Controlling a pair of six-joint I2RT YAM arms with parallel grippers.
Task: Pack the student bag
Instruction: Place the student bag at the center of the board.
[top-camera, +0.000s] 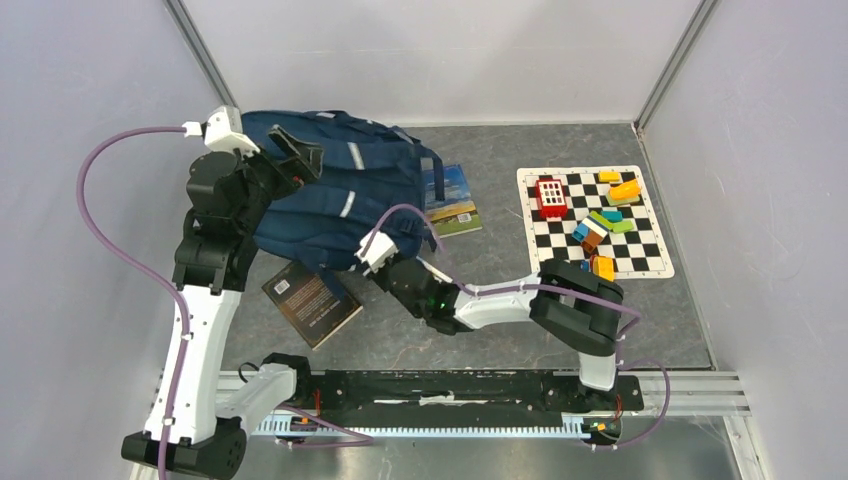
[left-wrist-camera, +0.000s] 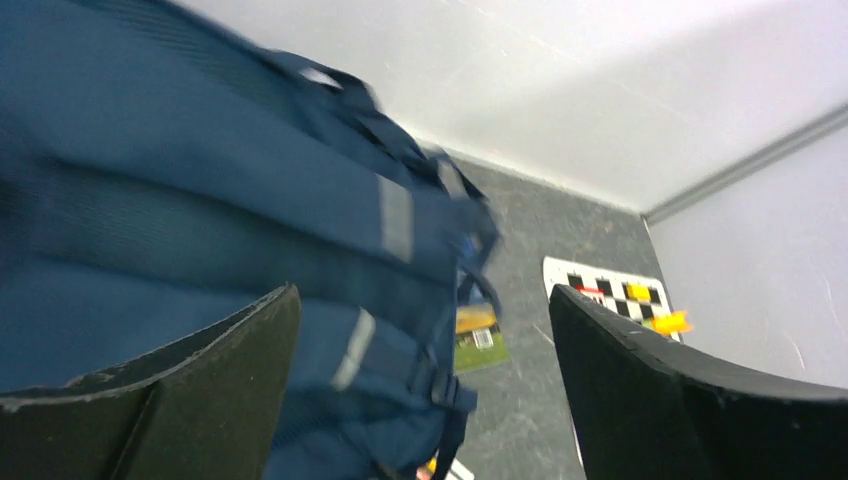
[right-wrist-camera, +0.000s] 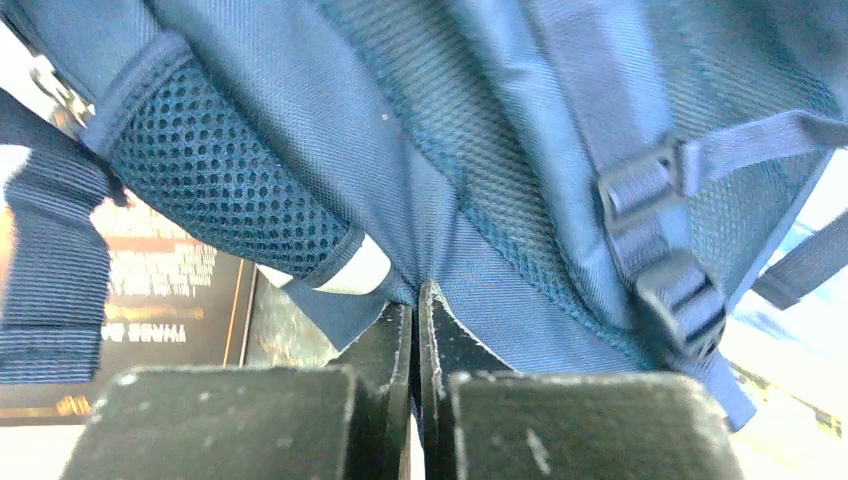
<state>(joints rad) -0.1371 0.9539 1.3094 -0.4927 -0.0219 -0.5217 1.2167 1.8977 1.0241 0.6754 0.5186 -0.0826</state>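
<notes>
Right claw (right-wrist-camera: 415, 296) pinches the lower edge of the navy backpack (top-camera: 340, 195) on the grey tabletop (top-camera: 490, 270); left claw (left-wrist-camera: 422, 300) gapes wide at its top.

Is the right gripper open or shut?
Shut: the right gripper is closed to a sliver, pinching the bag fabric at its tip.

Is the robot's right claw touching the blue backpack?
Touching. The right wrist view shows the right gripper shut, its fingertips pinching a fold of the student bag.

Woven matt cloth student bag (right-wrist-camera: 480, 130), seemingly glossy-covered paper book (top-camera: 311, 302)
</notes>
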